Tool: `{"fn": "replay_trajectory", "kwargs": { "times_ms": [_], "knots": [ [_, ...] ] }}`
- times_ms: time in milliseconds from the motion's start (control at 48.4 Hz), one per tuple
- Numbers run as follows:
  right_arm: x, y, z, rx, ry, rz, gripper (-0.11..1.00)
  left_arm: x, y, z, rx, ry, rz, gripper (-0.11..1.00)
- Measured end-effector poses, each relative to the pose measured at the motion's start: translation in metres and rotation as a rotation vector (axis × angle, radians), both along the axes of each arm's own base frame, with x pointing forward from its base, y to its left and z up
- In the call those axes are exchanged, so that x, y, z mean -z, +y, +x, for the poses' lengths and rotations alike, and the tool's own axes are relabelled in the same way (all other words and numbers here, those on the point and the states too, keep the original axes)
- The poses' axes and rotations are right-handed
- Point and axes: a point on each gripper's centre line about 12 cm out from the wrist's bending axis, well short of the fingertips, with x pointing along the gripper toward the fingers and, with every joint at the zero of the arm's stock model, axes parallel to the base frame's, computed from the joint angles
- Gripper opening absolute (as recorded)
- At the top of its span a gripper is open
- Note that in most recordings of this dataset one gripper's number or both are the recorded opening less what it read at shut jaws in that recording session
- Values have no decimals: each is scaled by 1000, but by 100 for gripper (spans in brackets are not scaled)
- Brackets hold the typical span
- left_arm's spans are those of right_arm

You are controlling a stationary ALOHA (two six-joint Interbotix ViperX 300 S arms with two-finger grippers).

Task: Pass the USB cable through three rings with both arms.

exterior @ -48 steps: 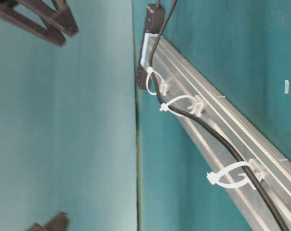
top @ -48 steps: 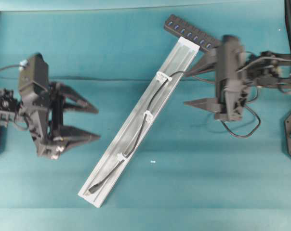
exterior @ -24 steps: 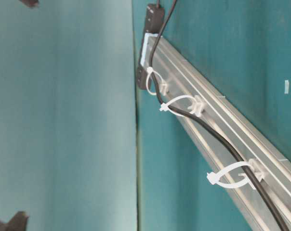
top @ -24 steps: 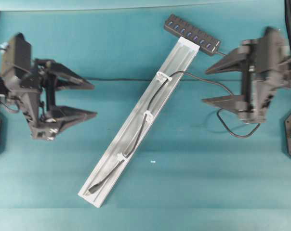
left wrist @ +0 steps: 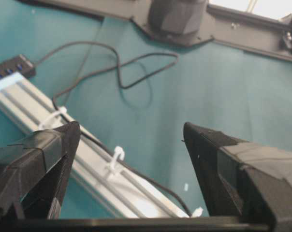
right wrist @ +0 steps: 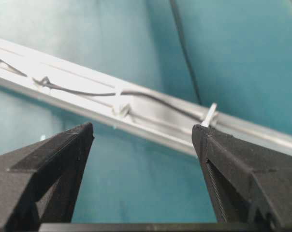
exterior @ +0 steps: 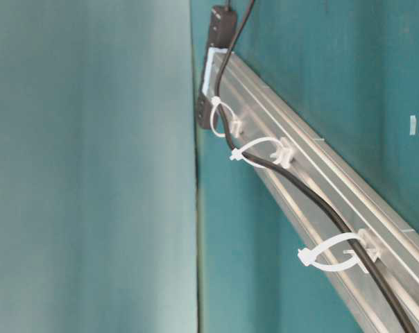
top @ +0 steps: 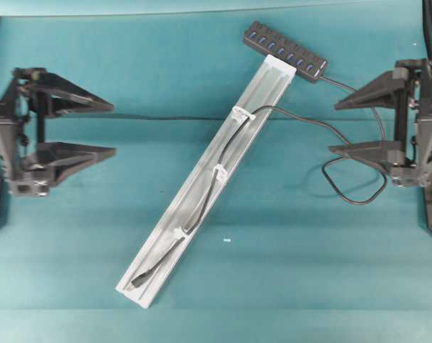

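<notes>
The dark USB cable [top: 302, 116] runs from the black hub [top: 285, 51] and lies along the silver rail [top: 194, 207]. It passes through all three rings: the upper ring [top: 241, 113], middle ring [top: 220, 170] and lower ring [top: 180, 233]. Its plug [top: 134, 284] rests near the rail's lower end. My left gripper [top: 114, 129] hangs open at the far left, well away from the rail. My right gripper [top: 333, 128] hangs open at the far right, above the loose cable loop. Neither holds anything. The table-level view shows the cable [exterior: 313, 201] inside the white rings [exterior: 261, 154].
A loose loop of cable [top: 359, 200] lies on the teal table under the right gripper. A small white scrap [top: 227, 240] sits right of the rail. Black arm bases stand at both side edges.
Both arms have drawn back outward, the left one leftward and the right one rightward, jaws still wide. The left gripper has left the table-level view. Cable and rail have not moved.
</notes>
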Motion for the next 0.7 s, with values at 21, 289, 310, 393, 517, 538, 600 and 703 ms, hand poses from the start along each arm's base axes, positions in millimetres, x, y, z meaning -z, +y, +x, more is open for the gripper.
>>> {"fn": "replay_trajectory", "kwargs": {
  "times_ms": [21, 289, 310, 393, 517, 538, 600, 703],
  "knots": [
    [-1, 0, -1, 1, -3, 2, 88, -1, 0, -1, 0, -2, -1, 93],
    [-8, 3, -13, 3, -48, 0, 88, 0, 0, -5, 0, 10, 4, 93],
    [-9, 4, -14, 3, -54, 0, 88, 0, 0, -5, 0, 8, 5, 93],
    [-11, 5, -19, 2, -74, -5, 88, -1, 0, -5, 0, 7, 6, 93],
    [-10, 6, -24, 3, -85, -9, 88, -1, 0, -5, 1, 7, 7, 93],
    [-10, 6, -25, 3, -87, -9, 88, -1, 0, -6, 1, 4, 9, 93],
    [-9, 7, -27, 2, -87, -8, 88, -2, -1, -6, 0, 1, 8, 93],
    [-6, 8, -30, 9, -88, 6, 88, -5, -1, -8, 1, -13, 9, 93]
  ]
}}
